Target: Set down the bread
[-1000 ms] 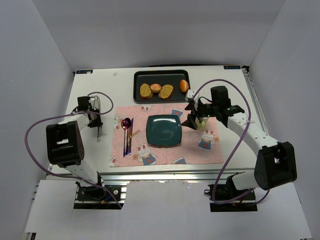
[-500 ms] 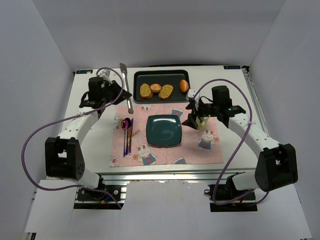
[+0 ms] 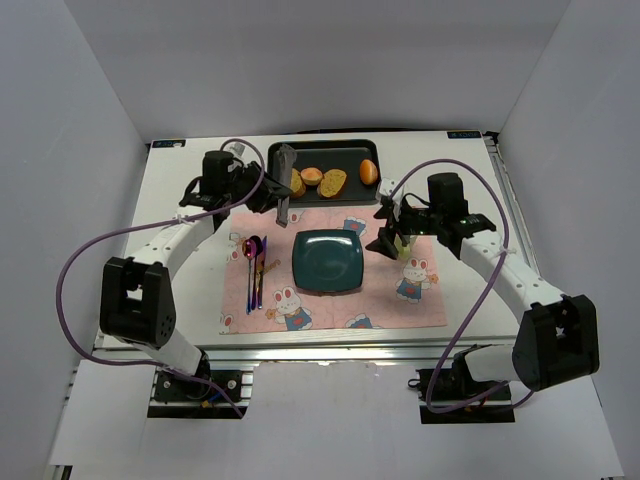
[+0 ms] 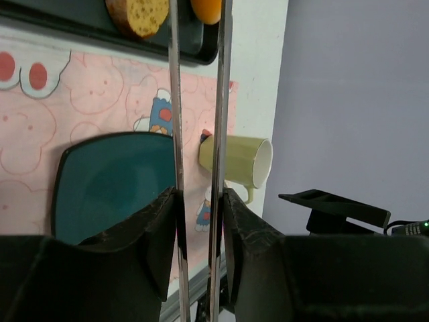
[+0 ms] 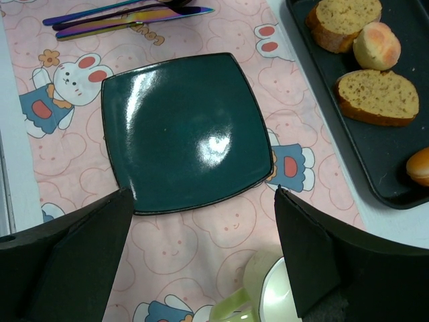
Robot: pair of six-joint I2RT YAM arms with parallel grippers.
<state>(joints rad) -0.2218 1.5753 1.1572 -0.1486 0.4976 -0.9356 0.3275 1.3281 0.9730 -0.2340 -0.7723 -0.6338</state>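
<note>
The bread [image 3: 312, 176], a small round golden bun, lies in the black tray [image 3: 350, 155] between two toast slices; it also shows in the right wrist view [image 5: 377, 45]. My left gripper [image 3: 268, 190] is shut on metal tongs [image 3: 285, 185], holding them over the tray's left end; in the left wrist view the tongs [image 4: 175, 100] run between the gripper's [image 4: 199, 198] fingers toward the tray [image 4: 80, 20]. My right gripper [image 3: 393, 232] is open and empty, hovering over the placemat by the mug; it [image 5: 201, 194] looks down on the teal plate [image 5: 184, 134].
The teal square plate [image 3: 328, 261] sits mid-placemat. A pale green mug [image 3: 405, 243] lies beside it, under my right gripper. Cutlery [image 3: 255, 265] lies left of the plate. A bright orange egg-shaped item [image 3: 369, 171] sits at the tray's right end.
My left arm has swung from the table's left side to the tray's left end, carrying the tongs. The right arm has barely moved.
</note>
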